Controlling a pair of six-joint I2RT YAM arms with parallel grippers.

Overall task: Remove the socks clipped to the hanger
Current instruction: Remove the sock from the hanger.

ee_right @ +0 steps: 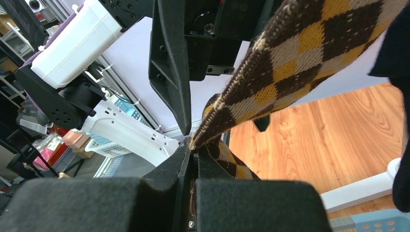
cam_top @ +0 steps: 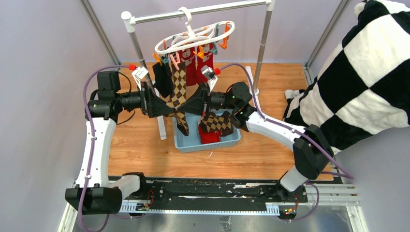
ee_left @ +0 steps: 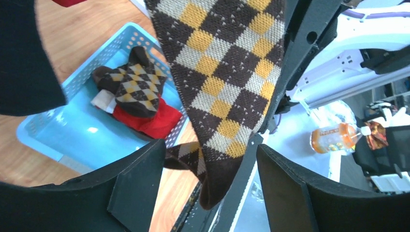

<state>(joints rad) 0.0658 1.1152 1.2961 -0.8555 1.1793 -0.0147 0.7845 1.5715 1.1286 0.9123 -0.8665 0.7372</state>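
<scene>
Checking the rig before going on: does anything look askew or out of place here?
The hanger hangs tilted on its rail, left side lower, perhaps because the shut right pincer pulls on the argyle sock hanging from it. The left pincer stands open around that sock. Nothing looks spilled or damaged.

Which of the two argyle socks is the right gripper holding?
The argyle sock hanging from the hanger; the shut right gripper pinches its lower part. The other argyle sock lies loose in the basket.
</scene>
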